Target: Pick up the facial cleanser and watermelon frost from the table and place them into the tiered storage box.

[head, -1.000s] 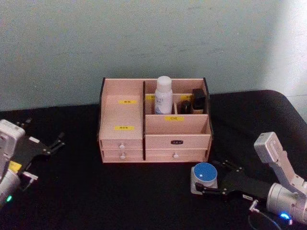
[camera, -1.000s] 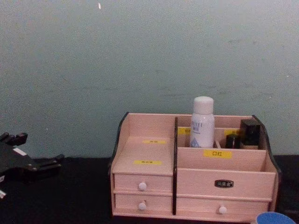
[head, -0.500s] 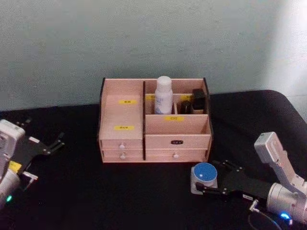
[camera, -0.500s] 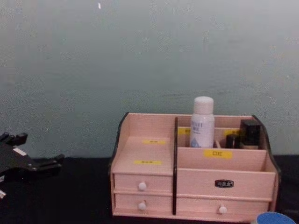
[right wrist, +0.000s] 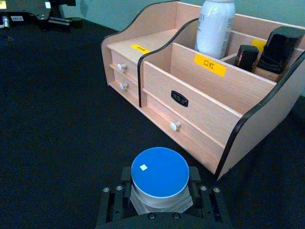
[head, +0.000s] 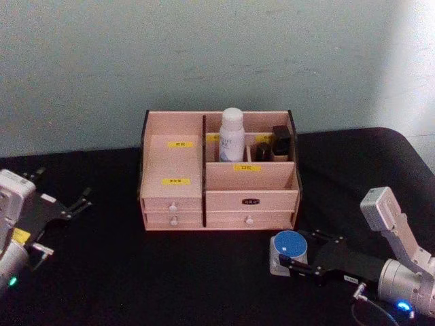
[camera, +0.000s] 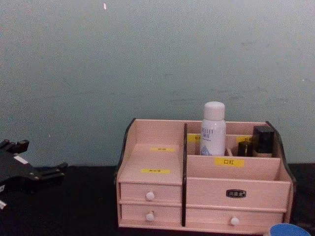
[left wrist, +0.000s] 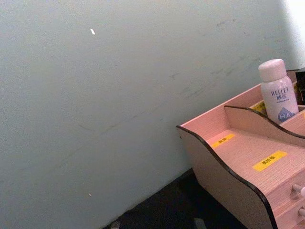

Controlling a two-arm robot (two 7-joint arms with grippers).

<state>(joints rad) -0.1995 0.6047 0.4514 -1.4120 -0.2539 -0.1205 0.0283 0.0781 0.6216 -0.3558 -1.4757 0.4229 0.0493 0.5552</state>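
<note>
The watermelon frost, a squat clear jar with a blue lid, stands on the black table in front of the tiered storage box, at its right. My right gripper reaches in from the right, and in the right wrist view its fingers press against both sides of the watermelon frost. The facial cleanser stands upright in a back compartment of the box, as the chest view's facial cleanser also shows. My left gripper rests open at the far left, holding nothing.
Small dark bottles fill the back right compartments beside the cleanser. The box's left stepped shelf and front middle compartment hold nothing. The black table spreads around the box. A pale wall stands close behind it.
My right gripper's fingers have closed on the jar's sides. The jar stays where it was. My left arm has not moved.
</note>
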